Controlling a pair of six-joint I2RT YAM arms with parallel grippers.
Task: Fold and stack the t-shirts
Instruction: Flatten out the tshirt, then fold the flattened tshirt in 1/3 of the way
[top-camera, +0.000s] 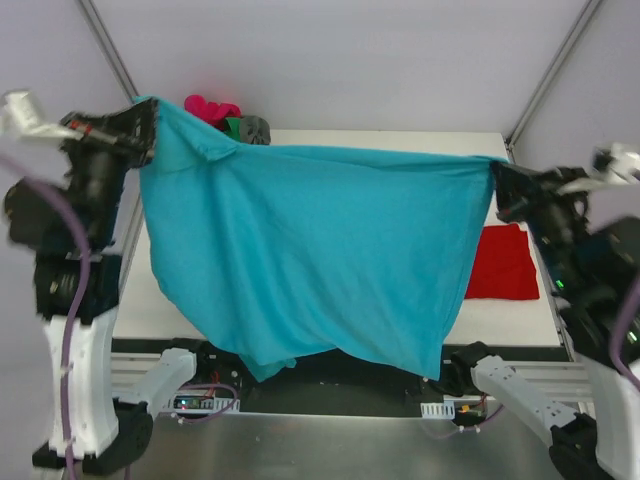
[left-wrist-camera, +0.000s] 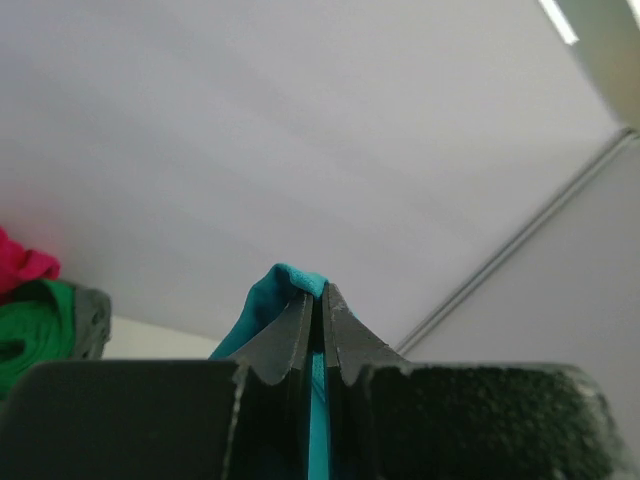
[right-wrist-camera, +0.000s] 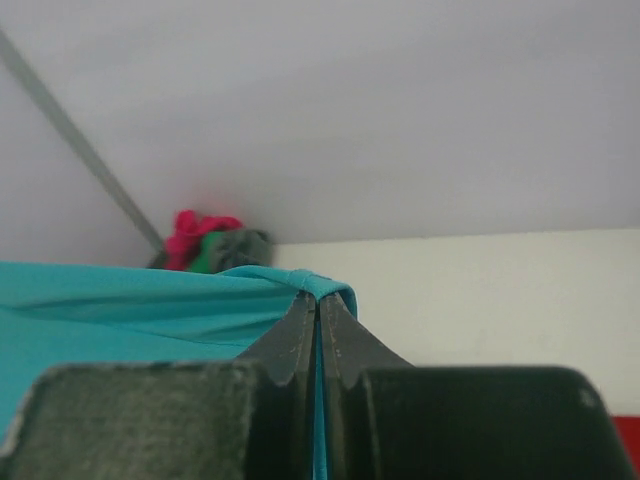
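Both arms are holding the teal shirt up high over the table. The left gripper and right gripper are pinching its corners so it is hanging flat for folding.

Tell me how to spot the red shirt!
Find the white table, then its right side, next to the teal shirt hanging in the air. The red shirt lies flat there as a neat rectangle, unlike the crumpled pile at the far left corner.
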